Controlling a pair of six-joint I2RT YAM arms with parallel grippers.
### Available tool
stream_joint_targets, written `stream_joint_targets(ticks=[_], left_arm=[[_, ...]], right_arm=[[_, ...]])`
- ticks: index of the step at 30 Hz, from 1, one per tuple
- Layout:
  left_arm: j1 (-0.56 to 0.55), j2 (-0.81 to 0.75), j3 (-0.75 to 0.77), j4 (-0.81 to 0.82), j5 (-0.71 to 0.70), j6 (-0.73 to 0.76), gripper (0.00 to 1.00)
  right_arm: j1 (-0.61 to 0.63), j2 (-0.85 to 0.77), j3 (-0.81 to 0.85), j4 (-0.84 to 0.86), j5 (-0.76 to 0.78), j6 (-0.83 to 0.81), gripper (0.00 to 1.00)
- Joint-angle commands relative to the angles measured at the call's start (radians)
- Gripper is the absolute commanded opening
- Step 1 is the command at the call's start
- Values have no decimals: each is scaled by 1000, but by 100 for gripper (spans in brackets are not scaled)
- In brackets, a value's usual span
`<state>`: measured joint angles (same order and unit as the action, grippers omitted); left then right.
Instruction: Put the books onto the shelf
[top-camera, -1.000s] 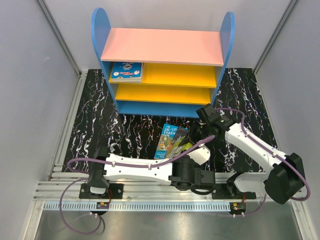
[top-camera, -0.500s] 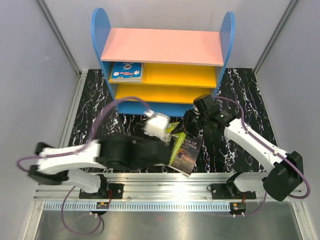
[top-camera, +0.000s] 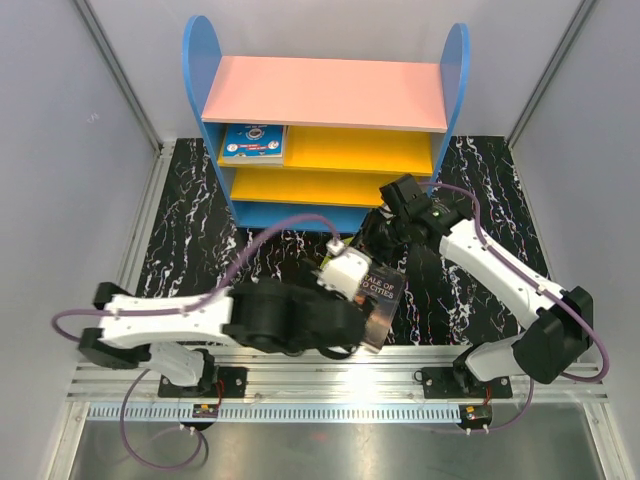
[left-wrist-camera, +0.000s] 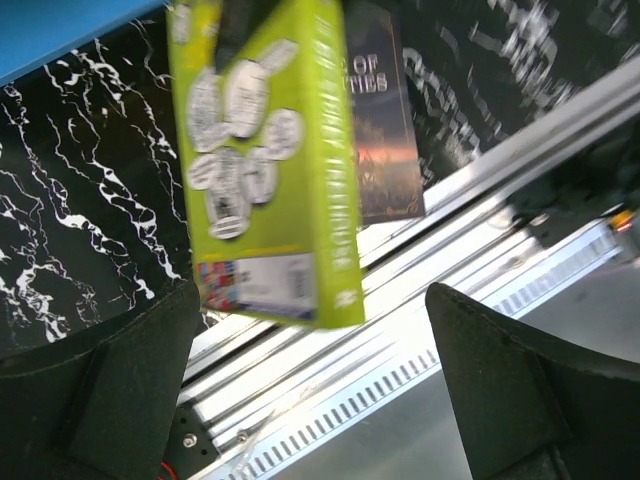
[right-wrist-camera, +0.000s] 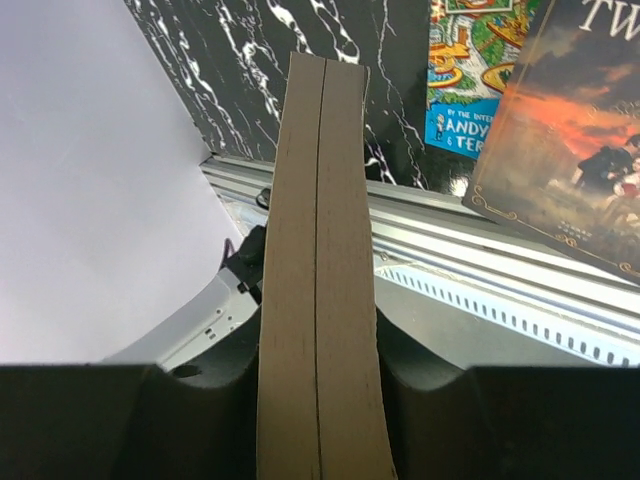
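Left gripper (left-wrist-camera: 310, 291): we see it wide open and holding nothing, with the raised book just beyond its fingers.
Right gripper (right-wrist-camera: 318, 380): we see it clamped on the yellow-green paperback (left-wrist-camera: 270, 160), page edges pinched between its fingers.
Yellow-green paperback: lifted off the marbled mat (top-camera: 190, 220), in front of the shelf (top-camera: 200, 60).
A Tale of Two Cities (top-camera: 380, 300): we see it flat on the mat, overlapping one edge of the Treehouse paperback (right-wrist-camera: 465, 70).
Shelved book (top-camera: 252, 143): lying flat at the left end of the upper yellow board.

Black marbled mat (top-camera: 200, 230), aluminium rails (top-camera: 320, 390), grey walls (top-camera: 60, 150)
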<state>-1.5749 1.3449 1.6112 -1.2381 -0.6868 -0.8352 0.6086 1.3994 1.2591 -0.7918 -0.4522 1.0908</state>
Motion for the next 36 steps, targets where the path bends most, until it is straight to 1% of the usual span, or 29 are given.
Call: stream_joint_targets(ticks=[1, 5, 9, 11, 13, 14, 15, 16, 17, 19, 22, 23, 24, 25, 26, 27, 28, 30, 31, 32, 33, 34, 35, 36], left_arm=[[-31, 116, 76, -46, -17, 71, 99], [-36, 201, 81, -72, -6, 81, 99], [-37, 240, 55, -129, -26, 56, 99], [-37, 243, 27, -138, -37, 45, 96], [-36, 243, 9, -139, -49, 38, 89], [-36, 244, -3, -138, -53, 36, 66], [-36, 243, -10, -132, -54, 36, 56], [-36, 243, -14, -129, -54, 36, 43], [-37, 240, -19, -129, -59, 33, 22], [-36, 232, -23, -130, -71, 18, 1], [-36, 192, -37, -123, -85, 10, 0], [-36, 178, -43, -118, -89, 7, 0], [-33, 137, -50, -104, -91, 1, 0], [-28, 114, -69, -95, -89, -5, 0], [-16, 84, -79, -87, -88, -14, 0], [-7, 18, -95, -65, -80, -31, 0], [4, -28, -132, -54, -74, -41, 0], [48, -119, -181, 1, -51, -65, 0], [70, -239, -241, 34, -34, -64, 0], [128, -298, -273, 79, -10, -50, 0], [165, -373, -304, 192, 56, -7, 0], [206, -492, -344, 254, 99, 19, 0], [305, -551, -391, 349, 139, 54, 0], [353, -594, -405, 380, 205, 65, 0]], right_arm=[[8, -7, 83, -60, -19, -2, 0], [6, -31, 74, -75, -22, 7, 0], [8, -53, 65, -89, -23, 17, 0], [8, -68, 59, -92, -32, 26, 0], [8, -83, 53, -96, -42, 35, 0], [8, -86, 49, -98, -52, 38, 0], [6, -92, 45, -99, -57, 50, 0], [8, -105, 40, -96, -75, 61, 0], [8, -109, 33, -81, -88, 73, 0], [8, -125, 19, -58, -120, 109, 0], [6, -137, 22, -46, -140, 138, 0], [10, -138, 29, -37, -140, 141, 6], [5, -140, 52, -35, -138, 147, 46], [6, -145, 68, -27, -131, 146, 65], [5, -145, 86, -30, -123, 144, 91], [2, -146, 133, -38, -115, 130, 100], [-9, -145, 164, -79, -97, 121, 100], [-20, -134, 285, -159, -45, 66, 100], [-30, -125, 337, -272, -22, 38, 100], [-33, -116, 392, -331, 4, 12, 100], [-36, -109, 502, -387, 32, -40, 100], [-38, -97, 549, -481, 79, -60, 100], [-44, -97, 615, -516, 95, -77, 100], [-46, -100, 631, -540, 104, -100, 100]])
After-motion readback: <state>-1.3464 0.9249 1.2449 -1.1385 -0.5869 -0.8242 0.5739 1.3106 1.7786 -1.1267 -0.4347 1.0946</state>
